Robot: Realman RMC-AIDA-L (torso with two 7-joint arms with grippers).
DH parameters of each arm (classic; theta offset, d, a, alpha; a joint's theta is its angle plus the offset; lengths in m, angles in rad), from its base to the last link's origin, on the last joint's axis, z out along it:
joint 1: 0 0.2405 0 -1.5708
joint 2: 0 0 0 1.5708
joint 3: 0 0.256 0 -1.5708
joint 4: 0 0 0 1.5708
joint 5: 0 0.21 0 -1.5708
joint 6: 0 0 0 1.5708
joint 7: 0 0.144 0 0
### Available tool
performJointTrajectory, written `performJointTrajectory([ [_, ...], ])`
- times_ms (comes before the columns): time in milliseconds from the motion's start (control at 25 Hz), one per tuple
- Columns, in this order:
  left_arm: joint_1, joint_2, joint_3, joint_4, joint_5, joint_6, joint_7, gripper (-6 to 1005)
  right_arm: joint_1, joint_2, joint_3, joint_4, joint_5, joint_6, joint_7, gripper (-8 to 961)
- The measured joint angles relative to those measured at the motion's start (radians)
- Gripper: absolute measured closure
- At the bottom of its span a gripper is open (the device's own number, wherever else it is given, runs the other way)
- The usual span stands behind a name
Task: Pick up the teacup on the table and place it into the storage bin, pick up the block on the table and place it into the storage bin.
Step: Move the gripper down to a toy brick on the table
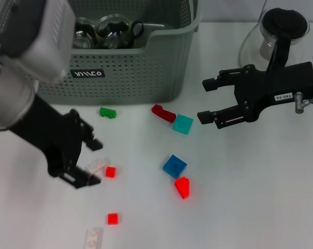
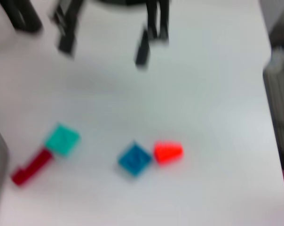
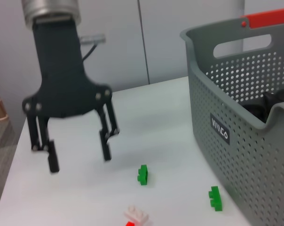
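The storage bin (image 1: 146, 67) stands at the far side of the white surface (image 1: 250, 197), its dipped front rim turned toward the robot, which looks meant to ease dropping things in over the low edge. Glassware, probably teacups (image 1: 107, 32), already lies inside it, so the cup half of the task seems done; a glass pot with a black lid (image 1: 281, 31) stands well to the right of the bin. The blocks are loose on the surface in front of the bin: a green block (image 1: 108, 112) just before its front wall, a dark red block (image 1: 163, 113) touching a teal block (image 1: 183, 124) off its right front corner, and nearer the robot a blue block (image 1: 174, 166) beside a bright red block (image 1: 182, 187). The left claw (image 1: 83, 158) hangs low over the surface, well in front of the bin's left half, spread wide and holding nothing; a whitish block (image 1: 98, 166) and a small red cube (image 1: 110, 171) lie right by its fingertips, likely its target. The right claw (image 1: 208, 101) hovers to the right of the bin, spread open and empty, pointing toward the dark red and teal pair.
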Motion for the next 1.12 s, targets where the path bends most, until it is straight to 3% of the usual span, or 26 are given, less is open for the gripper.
performJointTrajectory([
  [120,0.025,-0.024,0.073,0.012,0.109,-0.006,0.018,335,0.005,0.004,0.002,0.009,0.001,0.016,0.000,75],
  [280,0.054,-0.038,0.125,0.025,0.162,-0.009,0.024,336,0.009,0.009,0.011,0.015,0.001,0.025,0.000,75],
  [840,0.176,-0.048,0.364,0.039,0.209,-0.069,-0.017,330,0.007,0.011,0.037,0.026,0.002,0.043,-0.011,75],
  [1120,0.204,-0.048,0.412,0.014,0.212,-0.132,-0.016,327,-0.001,0.014,0.037,0.031,0.002,0.062,-0.022,75],
])
